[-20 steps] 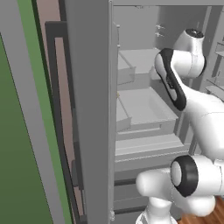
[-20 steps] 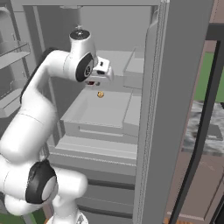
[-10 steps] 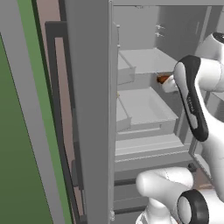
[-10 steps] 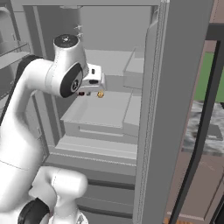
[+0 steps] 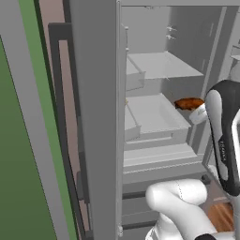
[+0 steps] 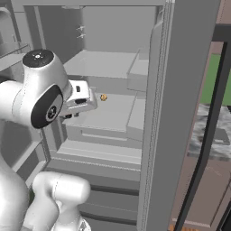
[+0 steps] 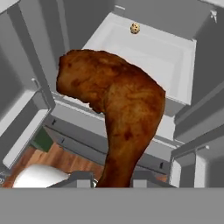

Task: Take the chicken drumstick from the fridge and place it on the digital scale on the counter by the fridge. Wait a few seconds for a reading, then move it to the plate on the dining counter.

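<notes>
The chicken drumstick (image 7: pixel 118 109) is reddish-brown and is held about level between my fingertips, thick end pointing away from the gripper, in front of the open fridge (image 5: pixel 159 70). My gripper (image 7: pixel 112 178) is shut on its thin end. From the left base view, the drumstick (image 5: pixel 189 103) sits at the front right edge of a middle shelf (image 5: pixel 154 115), with the gripper (image 5: pixel 199 112) just right of it. In the right base view the hand (image 6: pixel 79 98) is at the fridge's (image 6: pixel 113 67) left front. The digital scale and the plate are out of view.
A small round tan item (image 6: pixel 103 97) lies on the middle shelf, also seen as a tan ball (image 7: pixel 135 28). The fridge door (image 5: pixel 93 117) stands open on the left, another door (image 6: pixel 171 113) on the right. A marbled surface (image 6: pixel 212 133) shows past it. Wooden floor (image 7: pixel 65 159) lies below.
The arm has drawn back and down out of the fridge, carrying the drumstick from deeper over the shelf to its front right edge.
</notes>
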